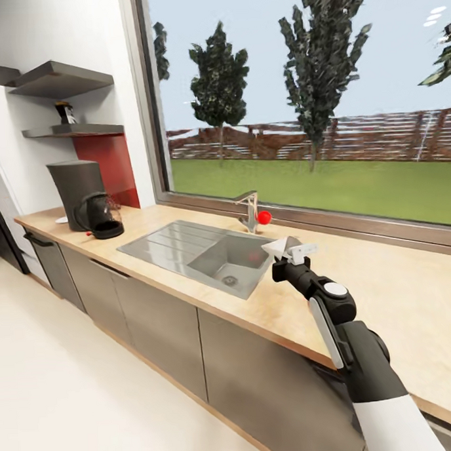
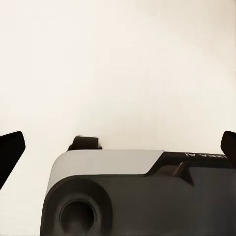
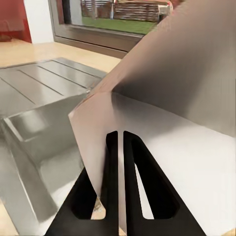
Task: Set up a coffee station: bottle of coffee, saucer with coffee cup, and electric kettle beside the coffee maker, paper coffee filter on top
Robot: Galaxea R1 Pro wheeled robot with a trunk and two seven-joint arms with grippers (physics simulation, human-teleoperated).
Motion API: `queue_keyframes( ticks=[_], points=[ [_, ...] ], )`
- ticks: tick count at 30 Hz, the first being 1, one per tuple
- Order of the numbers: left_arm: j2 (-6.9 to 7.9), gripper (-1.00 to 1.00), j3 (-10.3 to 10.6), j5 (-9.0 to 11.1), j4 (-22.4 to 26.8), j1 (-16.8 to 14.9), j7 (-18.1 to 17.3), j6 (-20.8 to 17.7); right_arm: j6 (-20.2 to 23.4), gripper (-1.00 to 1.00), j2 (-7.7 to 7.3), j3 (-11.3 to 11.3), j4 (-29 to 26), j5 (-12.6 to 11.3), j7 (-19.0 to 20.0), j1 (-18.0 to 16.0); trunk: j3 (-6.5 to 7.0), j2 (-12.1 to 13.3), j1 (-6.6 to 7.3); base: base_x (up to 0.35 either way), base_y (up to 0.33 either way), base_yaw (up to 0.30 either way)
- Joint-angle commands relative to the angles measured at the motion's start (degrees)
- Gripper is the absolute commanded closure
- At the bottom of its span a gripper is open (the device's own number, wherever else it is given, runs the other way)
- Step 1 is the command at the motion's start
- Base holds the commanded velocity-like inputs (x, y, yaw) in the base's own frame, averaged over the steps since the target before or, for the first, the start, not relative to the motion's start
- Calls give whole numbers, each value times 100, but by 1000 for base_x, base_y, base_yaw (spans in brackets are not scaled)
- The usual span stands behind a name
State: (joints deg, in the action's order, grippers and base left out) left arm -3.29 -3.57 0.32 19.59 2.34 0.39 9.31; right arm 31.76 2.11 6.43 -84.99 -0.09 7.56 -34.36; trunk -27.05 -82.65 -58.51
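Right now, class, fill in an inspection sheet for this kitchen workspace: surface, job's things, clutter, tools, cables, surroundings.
Surface: tan kitchen countertop with an inset steel sink.
Job's things: coffee maker at the counter's far end, electric kettle against its front; bottle of coffee on the kitchen shelf; paper coffee filter held above the sink's near corner.
Clutter: red ball by the tap.
Tools: right tool shut on the filter; left tool open.
Cables: nothing seen.
Surroundings: large window onto grass and trees; pale floor.
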Motion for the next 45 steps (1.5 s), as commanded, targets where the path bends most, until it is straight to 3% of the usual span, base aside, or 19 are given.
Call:
queue_keyframes(
  ticks=[1,16,21,24,45],
  points=[
    [-5,-100,-30,3,9,3,-4,7,32,100,8,-3,-3,-22,17,-4,-7,-3,0,0,0,269],
    [-5,-100,-30,3,10,3,-3,8,37,100,33,11,20,-36,17,-6,-39,-3,0,0,0,269],
    [-5,-100,-32,0,9,3,-3,9,41,100,35,297,33,-52,17,-3,-50,-3,0,0,0,269],
    [-5,-100,-31,2,9,3,-3,7,48,100,35,356,40,-64,23,-1,-56,-3,0,0,0,269],
    [-5,-100,-34,0,18,2,5,8,35,100,46,387,351,-79,34,78,-108,-3,0,2,0,263]
  ],
)
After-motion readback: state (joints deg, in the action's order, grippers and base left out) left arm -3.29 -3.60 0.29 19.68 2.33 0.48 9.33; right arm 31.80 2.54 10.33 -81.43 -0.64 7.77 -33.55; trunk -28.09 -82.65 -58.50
